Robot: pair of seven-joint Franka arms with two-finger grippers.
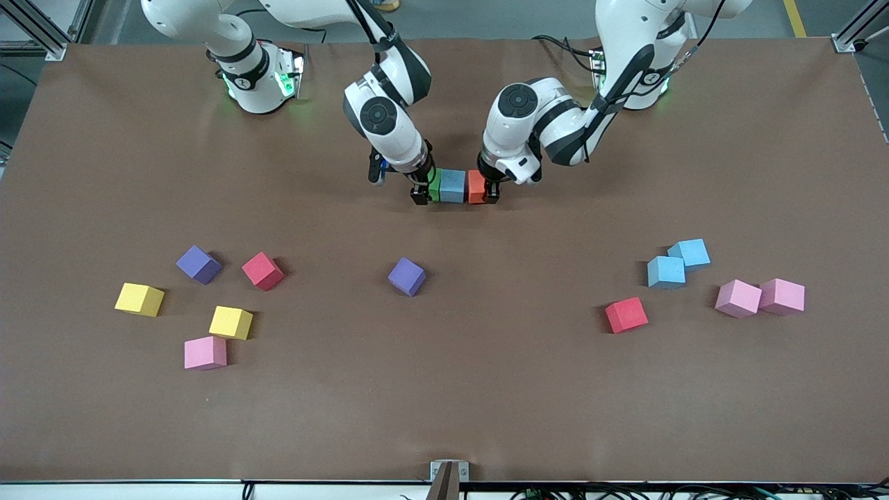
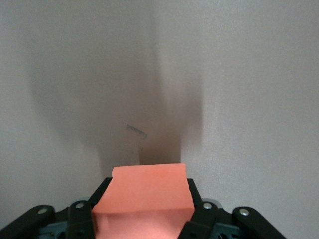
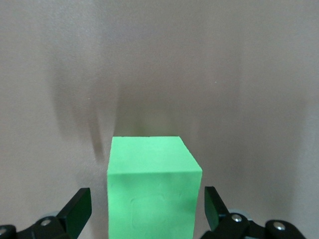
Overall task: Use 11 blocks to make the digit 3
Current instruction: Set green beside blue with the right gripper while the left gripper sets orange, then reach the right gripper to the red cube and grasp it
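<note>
A wide brown table (image 1: 444, 389) carries a short row near the robots' bases: green block (image 1: 435, 185), light blue block (image 1: 452, 186) and orange block (image 1: 476, 187), the first two touching and the orange one a narrow gap away, probably the first bar of the digit 3. The right gripper (image 3: 144, 209) stands at the green block with its fingers spread clear of the block's sides, apparently having let go. The left gripper (image 2: 144, 219) pinches the orange block, likely bringing it square against the blue one. Eleven more blocks lie scattered nearer the front camera than the row. No readable writing shows anywhere.
</note>
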